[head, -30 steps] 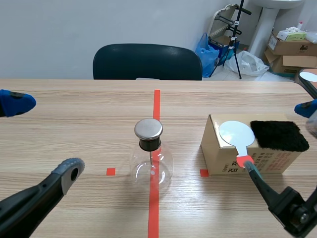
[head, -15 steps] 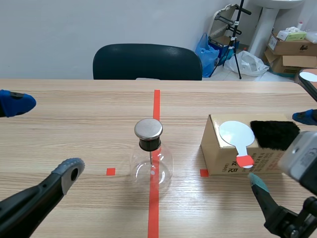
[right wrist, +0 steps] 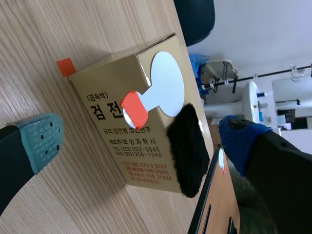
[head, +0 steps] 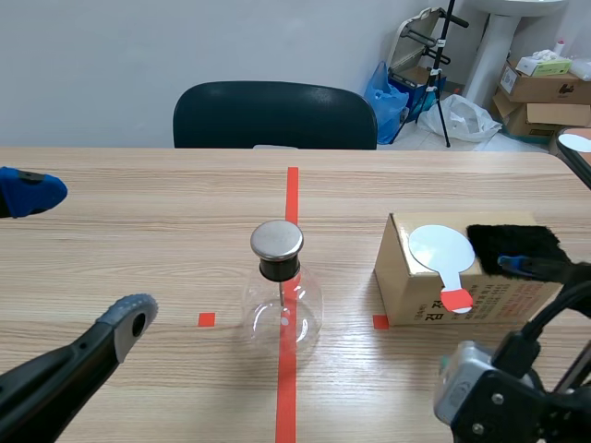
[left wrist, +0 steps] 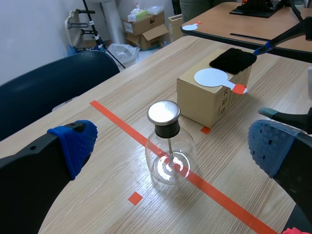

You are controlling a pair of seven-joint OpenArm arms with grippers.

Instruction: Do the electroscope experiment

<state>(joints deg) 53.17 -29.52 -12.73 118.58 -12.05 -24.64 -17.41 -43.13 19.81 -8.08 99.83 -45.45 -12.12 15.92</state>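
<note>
A glass electroscope flask with a metal cap stands on the centre tape line. To its right a cardboard box carries a white disc paddle with a red handle and a black fur pad. My left gripper stands open at the near left, with the flask ahead of it and apart from its fingers. My right gripper is open and turned on its side before the box, holding nothing. Its blue fingertip is by the fur, and its teal pad hangs near the box's lower corner.
A dark chair stands at the table's far edge. Behind the table at the back right are boxes and bags. A second table to the right holds another white paddle.
The right arm has dropped and rolled over. Its teal finger has left the paddle's red handle, and its blue finger has swung in from the right edge to the fur pad. The left arm is unmoved.
</note>
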